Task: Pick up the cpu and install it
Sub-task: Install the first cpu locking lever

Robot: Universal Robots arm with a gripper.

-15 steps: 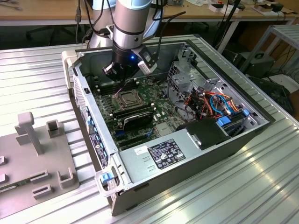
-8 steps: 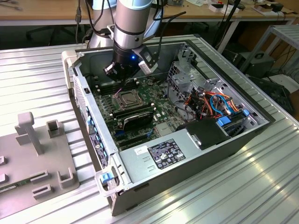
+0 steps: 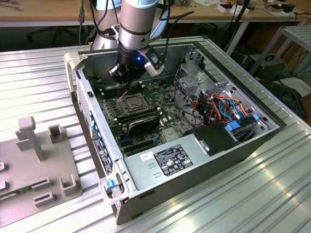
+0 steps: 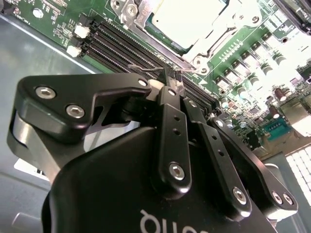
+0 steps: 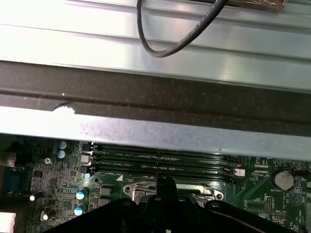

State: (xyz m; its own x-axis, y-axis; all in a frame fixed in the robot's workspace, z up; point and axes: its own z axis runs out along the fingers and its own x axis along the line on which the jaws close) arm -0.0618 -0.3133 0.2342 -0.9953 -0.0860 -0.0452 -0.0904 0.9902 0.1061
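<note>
The cpu (image 4: 189, 19), a flat square with a dull silver top, lies inside the socket under its hinged metal frame (image 4: 221, 36) on the green motherboard (image 3: 163, 104). In the exterior view the cpu (image 3: 132, 102) sits just below my gripper (image 3: 127, 86), which reaches down into the open computer case. In the second wrist view my gripper (image 4: 174, 86) has its two black fingers (image 4: 167, 116) pressed together. A thin wire socket lever (image 4: 146, 71) ends at their tips, beside the socket's edge. In the first wrist view my gripper (image 5: 165, 182) covers part of the socket frame (image 5: 136, 190).
Empty memory slots (image 5: 160, 162) run beside the socket, close to the case wall (image 5: 155, 131). Black memory sticks (image 3: 141, 118) lie on the socket's other side. Coloured cables (image 3: 218, 104) and a drive cage (image 3: 194, 73) fill the exterior view's right. A grey fixture tray (image 3: 34, 165) sits outside the case.
</note>
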